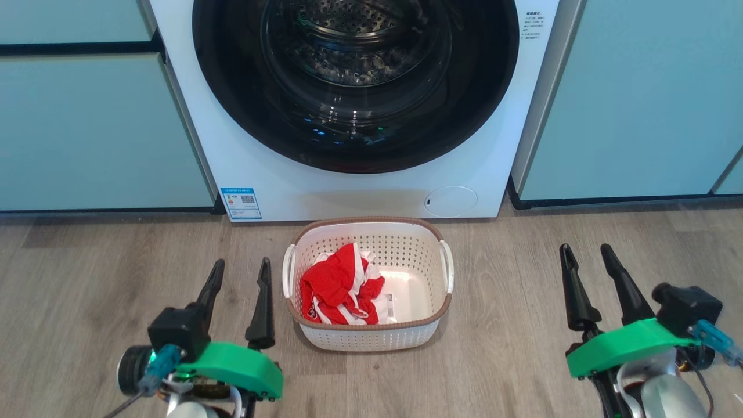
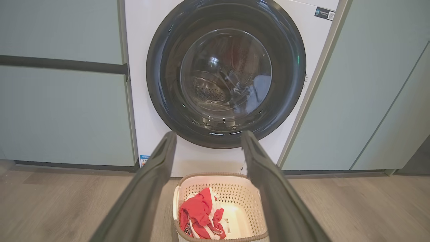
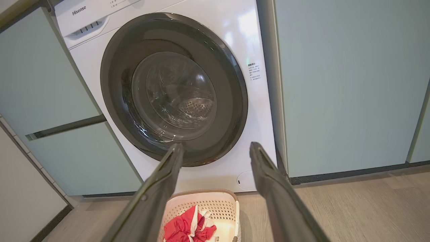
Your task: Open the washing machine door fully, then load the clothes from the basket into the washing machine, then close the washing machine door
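Note:
The white washing machine [image 1: 371,191] stands straight ahead with its round black-rimmed glass door [image 1: 355,81] shut flat against the front. That door [image 2: 225,72] faces both wrist views [image 3: 174,89]. On the floor before it sits the cream basket [image 1: 429,255] holding the red and white clothes [image 1: 342,287] in its left half. My left gripper [image 1: 241,268] is open, left of the basket. My right gripper [image 1: 586,253] is open, well to the basket's right. Both hang above the floor with nothing between the fingers.
Pale teal cabinets [image 1: 87,128] flank the machine on both sides [image 1: 644,98]. The wood-look floor [image 1: 511,348] spreads around the basket. A blue label [image 1: 241,203] and a round white cap [image 1: 450,201] mark the machine's lower front.

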Motion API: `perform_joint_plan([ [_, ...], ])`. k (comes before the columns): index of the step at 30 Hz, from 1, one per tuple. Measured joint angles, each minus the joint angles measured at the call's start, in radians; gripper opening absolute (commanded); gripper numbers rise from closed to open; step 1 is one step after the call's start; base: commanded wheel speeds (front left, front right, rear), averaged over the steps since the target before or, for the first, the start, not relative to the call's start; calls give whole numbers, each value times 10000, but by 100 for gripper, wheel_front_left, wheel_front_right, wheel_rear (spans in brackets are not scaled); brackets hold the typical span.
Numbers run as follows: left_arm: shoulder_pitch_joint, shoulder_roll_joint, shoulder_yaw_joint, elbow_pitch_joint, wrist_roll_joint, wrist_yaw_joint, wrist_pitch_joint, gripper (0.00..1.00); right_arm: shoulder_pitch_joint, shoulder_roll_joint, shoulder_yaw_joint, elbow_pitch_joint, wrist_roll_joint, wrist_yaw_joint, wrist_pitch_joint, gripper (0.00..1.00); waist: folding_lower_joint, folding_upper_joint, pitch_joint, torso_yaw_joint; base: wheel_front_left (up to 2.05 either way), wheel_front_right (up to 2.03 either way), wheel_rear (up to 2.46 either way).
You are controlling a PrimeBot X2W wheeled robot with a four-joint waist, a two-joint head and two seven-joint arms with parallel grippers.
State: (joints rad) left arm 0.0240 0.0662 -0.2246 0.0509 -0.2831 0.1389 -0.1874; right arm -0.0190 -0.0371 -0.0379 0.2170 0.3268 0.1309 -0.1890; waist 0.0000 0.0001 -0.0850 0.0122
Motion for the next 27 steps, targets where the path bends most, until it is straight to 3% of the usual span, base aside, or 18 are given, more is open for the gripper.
perform_joint_plan([
  [6,1,8,-44,134,556,313,-203,100,-17,0,35,84,-573,0,-142,100,0,0,-6,-13,0,0,0],
  [13,13,-21,12,807,932,297,-360,100,-35,-2,81,481,-1110,0,-330,100,0,0,-35,-22,0,0,0],
  [21,12,-96,105,846,1745,29,-616,100,-166,-4,140,625,-1864,0,-594,100,0,0,-39,-64,0,0,0],
  [27,13,-132,353,997,1774,-228,-617,100,-173,-6,134,738,-1904,0,-594,100,0,0,-16,-90,0,0,0],
])
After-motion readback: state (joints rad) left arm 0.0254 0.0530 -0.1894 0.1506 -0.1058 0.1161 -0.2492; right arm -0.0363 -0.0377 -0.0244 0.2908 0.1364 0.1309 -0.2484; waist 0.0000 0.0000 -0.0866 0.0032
